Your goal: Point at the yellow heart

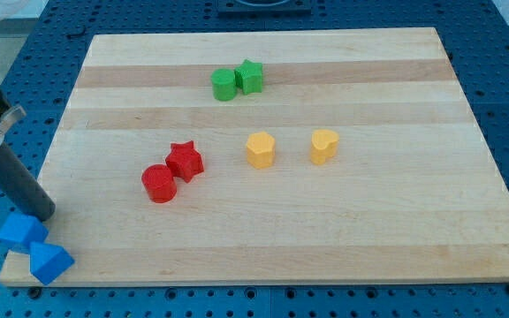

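Observation:
The yellow heart [323, 146] lies right of the board's middle. A yellow pentagon-like block [260, 150] lies just to its left, apart from it. My tip [44, 213] rests at the board's left edge near the view's bottom, far left of the yellow heart. It stands just above a blue block [22, 231], close to or touching it.
A second blue block [49, 262] sits at the board's bottom left corner. A red star [184, 161] touches a red cylinder [159, 184] left of centre. A green cylinder [224, 85] and a green star [249, 76] touch near the top. The wooden board [396, 247] lies on a blue perforated table.

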### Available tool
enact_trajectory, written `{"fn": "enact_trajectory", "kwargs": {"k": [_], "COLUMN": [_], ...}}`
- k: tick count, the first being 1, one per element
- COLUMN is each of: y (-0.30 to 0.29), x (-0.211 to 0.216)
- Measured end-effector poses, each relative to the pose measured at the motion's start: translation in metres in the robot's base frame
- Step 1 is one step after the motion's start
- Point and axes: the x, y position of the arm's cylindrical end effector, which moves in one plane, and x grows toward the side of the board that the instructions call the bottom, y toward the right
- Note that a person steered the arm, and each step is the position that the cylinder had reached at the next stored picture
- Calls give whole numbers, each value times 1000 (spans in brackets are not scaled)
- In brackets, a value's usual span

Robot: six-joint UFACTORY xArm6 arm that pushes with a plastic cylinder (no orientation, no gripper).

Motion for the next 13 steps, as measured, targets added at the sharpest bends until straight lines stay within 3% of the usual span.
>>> {"fn": "enact_trajectory", "kwargs": {"k": [1,3,4,7,9,11,13], "y": [0,39,93,248,368,388,388], "x": [-17,-96,-131,-167,-161,-150,-106]}}
